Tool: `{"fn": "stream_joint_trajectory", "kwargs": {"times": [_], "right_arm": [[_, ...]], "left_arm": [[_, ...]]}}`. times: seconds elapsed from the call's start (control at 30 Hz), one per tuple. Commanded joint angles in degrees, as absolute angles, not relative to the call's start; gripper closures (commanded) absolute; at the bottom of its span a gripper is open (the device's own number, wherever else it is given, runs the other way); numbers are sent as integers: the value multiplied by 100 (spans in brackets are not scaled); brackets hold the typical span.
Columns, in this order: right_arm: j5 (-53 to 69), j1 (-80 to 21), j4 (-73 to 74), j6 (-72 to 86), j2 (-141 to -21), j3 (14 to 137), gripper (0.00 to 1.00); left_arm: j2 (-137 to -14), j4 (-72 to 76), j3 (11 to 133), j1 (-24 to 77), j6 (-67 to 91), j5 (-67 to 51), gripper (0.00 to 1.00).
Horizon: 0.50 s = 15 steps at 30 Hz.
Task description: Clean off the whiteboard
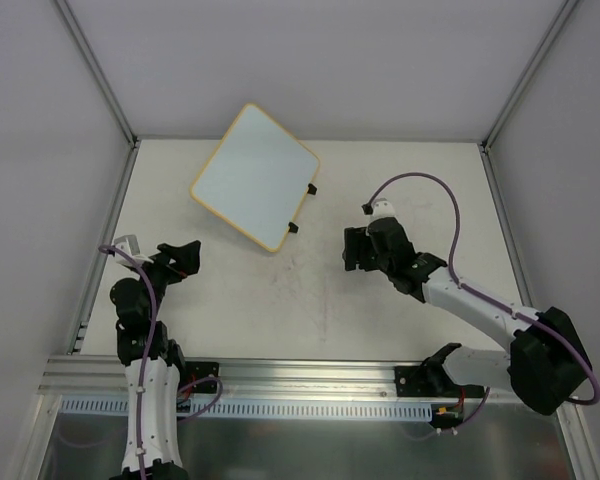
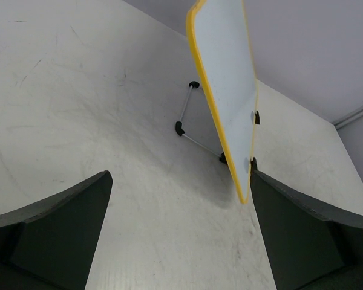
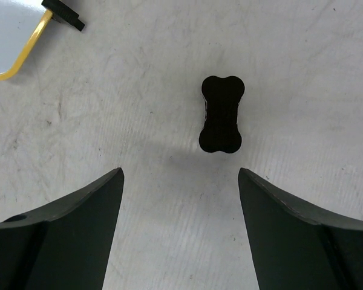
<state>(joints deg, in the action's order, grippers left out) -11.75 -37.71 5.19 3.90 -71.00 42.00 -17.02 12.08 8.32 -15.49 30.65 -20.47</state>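
At the near left of the bench, the left end effector is empty with its jaws spread wide. It faces the whiteboard, which stands tilted on a wire stand with black feet at the far left-centre of the bench; its yellow-framed face shows no marks. Further right, well apart from the board, the right end effector is likewise spread wide and empty, just short of a small black bone-shaped eraser lying on the bench.
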Motion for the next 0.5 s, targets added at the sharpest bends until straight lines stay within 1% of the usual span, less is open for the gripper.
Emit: {"fn": "stream_joint_trajectory", "kwargs": {"times": [0.0, 0.27, 0.47], "right_arm": [[-1520, -3876, -472, 466, -6524, 3824, 20], [-1889, -3938, -1335, 396, -5609, 2840, 16], [-1872, -3964, -1652, 360, -5282, 2602, 13]], "left_arm": [[-1302, 1161, 730, -1591, 3023, -1951, 1], [-976, 1134, 703, -1582, 3023, -2179, 1], [-510, 1283, 703, -1582, 2892, -2794, 1]]}}
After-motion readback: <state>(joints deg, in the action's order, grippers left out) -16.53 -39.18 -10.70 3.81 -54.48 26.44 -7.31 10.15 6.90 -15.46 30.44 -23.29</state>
